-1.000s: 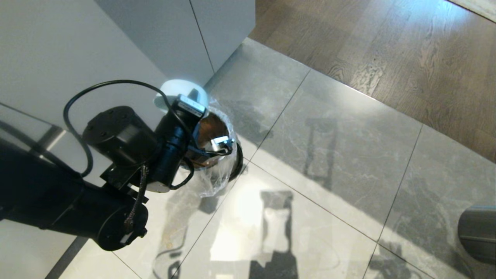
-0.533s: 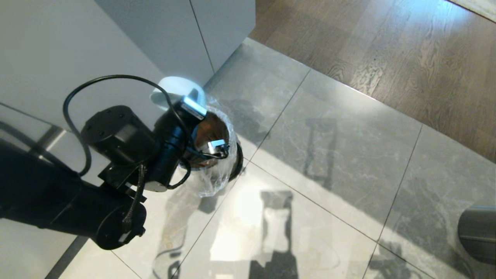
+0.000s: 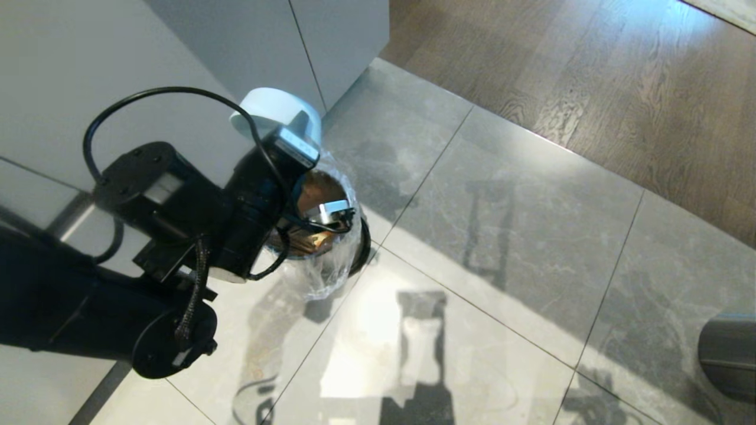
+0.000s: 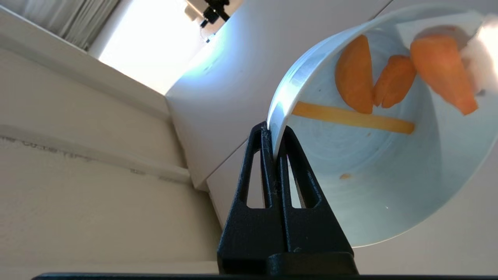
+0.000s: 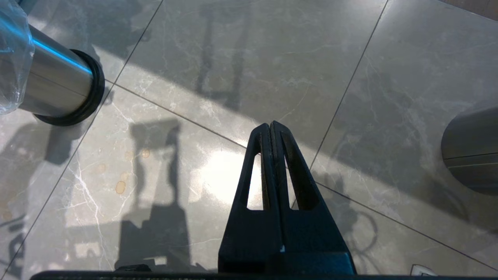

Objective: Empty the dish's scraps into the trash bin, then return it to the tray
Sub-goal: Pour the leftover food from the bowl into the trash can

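My left gripper [image 4: 274,134] is shut on the rim of the dish [image 4: 389,167], a small pale blue-white bowl. I hold it tipped on edge above the trash bin [image 3: 323,227], a small steel cylinder lined with a crinkly clear bag. In the head view the dish [image 3: 273,111] shows its underside, just beyond the bin's far rim. The scraps [image 4: 354,74] lie inside it: orange chunks, a yellow-orange stick [image 4: 352,118] and a whitish piece at the edge. My right gripper [image 5: 271,126] hangs shut and empty over the floor, right of the trash bin [image 5: 58,81]. The tray is out of view.
White cabinet fronts [image 3: 248,53] stand right behind the bin and the dish. A larger brushed-steel cylinder [image 3: 729,354] stands on the grey tile floor at the right. Wooden flooring [image 3: 590,71] begins beyond the tiles.
My left arm has lifted the dish higher above the bin and rolled the wrist, so the dish is tipped further. The right arm has kept still.
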